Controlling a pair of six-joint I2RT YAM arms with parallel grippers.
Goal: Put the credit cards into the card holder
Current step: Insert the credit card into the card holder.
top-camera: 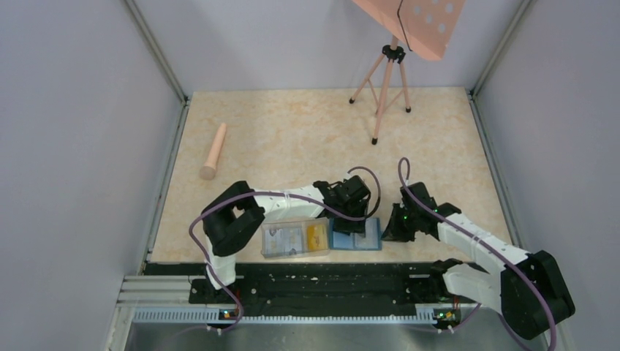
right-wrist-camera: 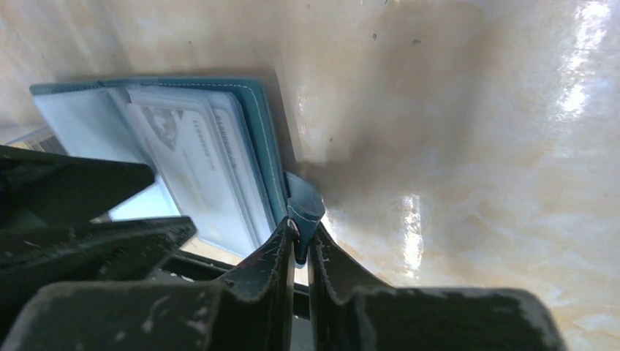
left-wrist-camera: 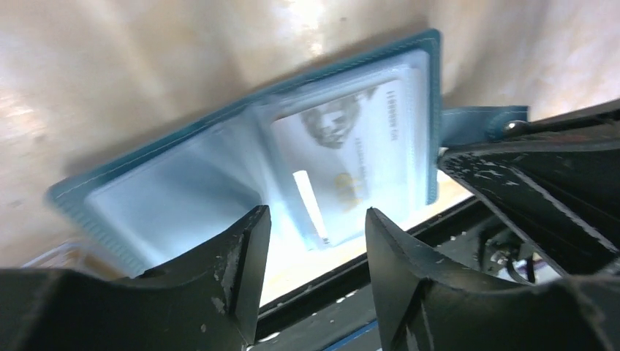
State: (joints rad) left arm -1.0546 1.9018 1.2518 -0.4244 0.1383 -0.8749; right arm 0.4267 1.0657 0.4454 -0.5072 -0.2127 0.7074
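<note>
right tool (right-wrist-camera: pixel 296 252) pinches snap tab (right-wrist-camera: pixel 305 206) of open card holder (right-wrist-camera: pixel 261 121).

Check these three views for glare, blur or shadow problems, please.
Top external: even light, sharp, little shadow. Left wrist: card holder soft and washed out, with a bright glare stripe on its credit card. Right wrist: glare streaks on the table, dark shadow beside the snap tab.

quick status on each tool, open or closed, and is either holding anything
left tool: open, over the opened card holder, gripping nothing
right tool: shut on the card holder's snap tab
</note>
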